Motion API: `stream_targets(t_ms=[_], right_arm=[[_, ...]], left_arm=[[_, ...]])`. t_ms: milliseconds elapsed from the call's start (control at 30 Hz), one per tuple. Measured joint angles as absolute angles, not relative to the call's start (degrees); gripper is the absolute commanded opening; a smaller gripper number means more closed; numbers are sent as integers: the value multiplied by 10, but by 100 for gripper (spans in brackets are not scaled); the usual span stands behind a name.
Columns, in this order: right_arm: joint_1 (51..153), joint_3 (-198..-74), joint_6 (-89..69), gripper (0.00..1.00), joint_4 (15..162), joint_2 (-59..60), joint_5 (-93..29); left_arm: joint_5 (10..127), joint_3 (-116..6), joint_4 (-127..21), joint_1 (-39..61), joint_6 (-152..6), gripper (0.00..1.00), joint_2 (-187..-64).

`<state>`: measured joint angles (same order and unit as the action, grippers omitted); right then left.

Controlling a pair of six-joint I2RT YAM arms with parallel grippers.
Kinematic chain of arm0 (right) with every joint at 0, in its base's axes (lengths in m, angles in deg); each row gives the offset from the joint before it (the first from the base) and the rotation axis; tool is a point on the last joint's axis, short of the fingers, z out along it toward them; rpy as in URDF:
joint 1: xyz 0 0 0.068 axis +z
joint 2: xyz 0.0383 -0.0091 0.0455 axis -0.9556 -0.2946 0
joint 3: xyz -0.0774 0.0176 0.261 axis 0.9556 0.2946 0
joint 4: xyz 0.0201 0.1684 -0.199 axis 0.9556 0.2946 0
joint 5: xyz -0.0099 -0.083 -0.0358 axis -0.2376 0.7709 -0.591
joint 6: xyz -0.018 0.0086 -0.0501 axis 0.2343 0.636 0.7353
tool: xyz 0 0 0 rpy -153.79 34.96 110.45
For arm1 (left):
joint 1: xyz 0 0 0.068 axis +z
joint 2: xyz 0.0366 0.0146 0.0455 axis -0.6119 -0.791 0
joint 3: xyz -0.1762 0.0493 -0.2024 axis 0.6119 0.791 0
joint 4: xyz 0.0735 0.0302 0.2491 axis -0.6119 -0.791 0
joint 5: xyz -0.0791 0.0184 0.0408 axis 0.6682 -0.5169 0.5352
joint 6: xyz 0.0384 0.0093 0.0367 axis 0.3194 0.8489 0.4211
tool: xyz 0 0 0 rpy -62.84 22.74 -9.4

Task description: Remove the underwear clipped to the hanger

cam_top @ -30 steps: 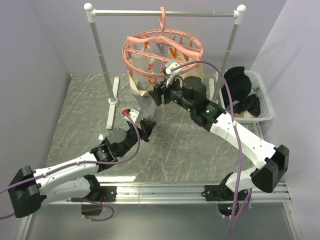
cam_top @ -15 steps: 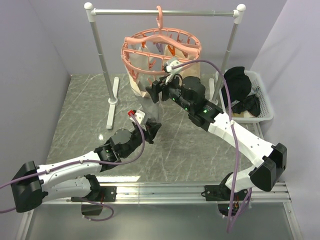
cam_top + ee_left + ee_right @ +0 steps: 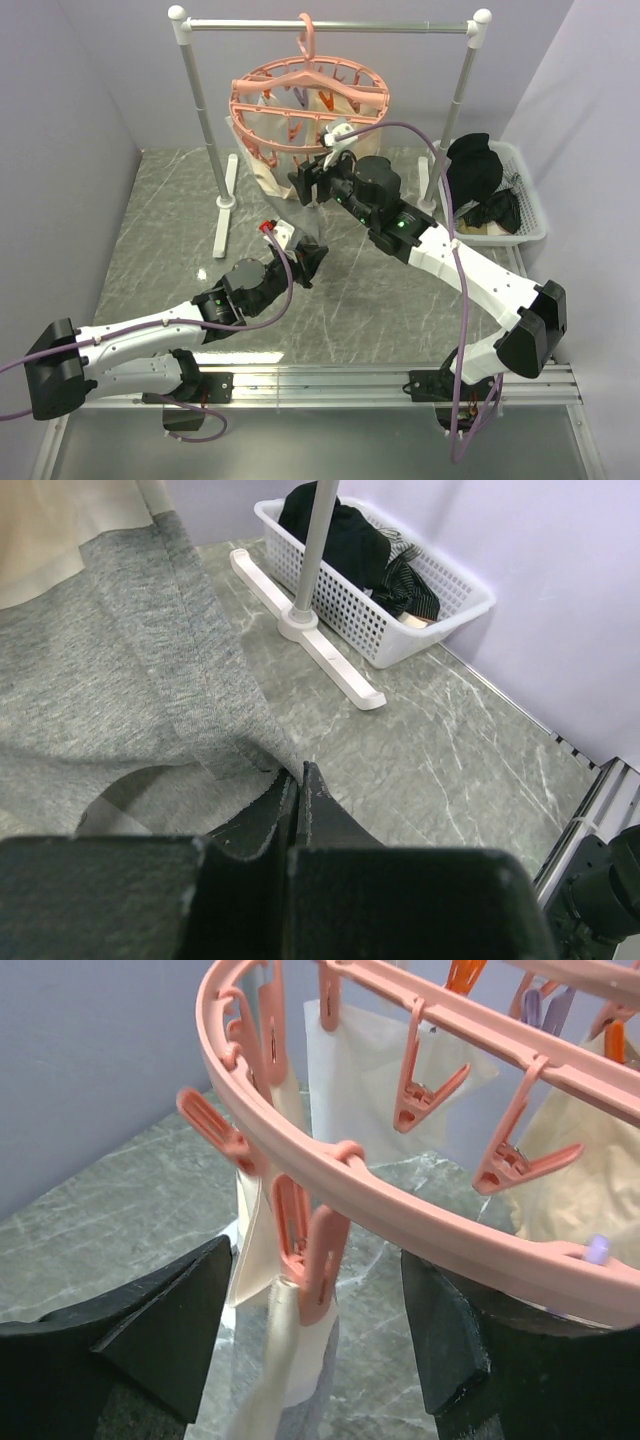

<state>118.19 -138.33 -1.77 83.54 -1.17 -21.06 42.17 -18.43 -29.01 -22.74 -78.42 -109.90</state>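
The salmon-pink hanger (image 3: 310,100) hangs by its hook from the silver rail, with cream underwear (image 3: 262,170) clipped under its ring. The grey underwear (image 3: 297,226) hangs from the ring's near side down to my left gripper (image 3: 311,262). In the left wrist view that gripper (image 3: 298,776) is shut on the lower edge of the grey underwear (image 3: 120,680). My right gripper (image 3: 303,186) is open just under the ring's near edge. In the right wrist view, the right gripper (image 3: 320,1330) has its fingers either side of a pink clip (image 3: 318,1260) that pinches cream fabric (image 3: 270,1380).
The silver rail (image 3: 330,25) stands on two posts with white feet (image 3: 224,205). A white basket (image 3: 522,195) holding black garments sits at the right, beside the right post; it also shows in the left wrist view (image 3: 440,605). Purple walls close in on both sides.
The hanger has slid and swung left along the rail. My right gripper followed it left and up. My left gripper moved a little right, still holding the grey fabric.
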Motion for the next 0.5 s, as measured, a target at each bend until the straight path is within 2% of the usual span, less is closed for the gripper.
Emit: stream_targets(t_ms=[233,500], right_arm=[[1219,-1383,-16,69,822,-12,-180],[1224,-1399,-14,68,832,-22,-144]], left_arm=[[421,-189,-289,-233,-783,1,-1103],[421,-189,-286,-239,-782,2,-1103]])
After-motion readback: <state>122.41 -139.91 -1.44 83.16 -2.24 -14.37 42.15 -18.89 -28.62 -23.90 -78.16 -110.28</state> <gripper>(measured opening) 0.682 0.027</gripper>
